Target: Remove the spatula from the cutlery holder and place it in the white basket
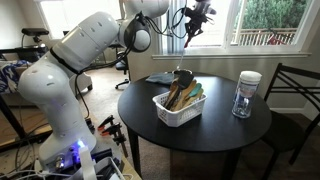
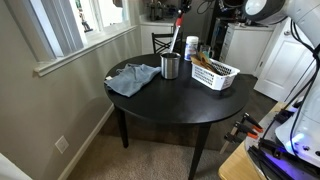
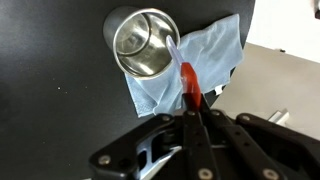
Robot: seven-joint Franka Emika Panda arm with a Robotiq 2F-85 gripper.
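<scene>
The spatula (image 3: 186, 75), red in the handle with a pale, see-through blade, is pinched between the two fingers of the gripper (image 3: 190, 108), whose jaws are drawn in tight on the red handle. In the wrist view the blade slants down to the rim of the cutlery holder (image 3: 145, 42), a shiny metal cup. Whether the tip is inside the cup or just clear of its edge cannot be told. In an exterior view the spatula (image 2: 178, 35) stands nearly upright right above the holder (image 2: 170, 67), with the tips of the gripper's fingers in sight at the top of the frame.

The holder sits beside a crumpled blue cloth (image 3: 215, 45) on the black round table (image 2: 170, 100). The white basket (image 2: 222, 76) stands near the holder on the side away from the cloth, apart from it. It already holds several wooden utensils (image 1: 182, 93). A clear jar with a white lid (image 2: 191, 46) stands just behind the holder in that same view.
</scene>
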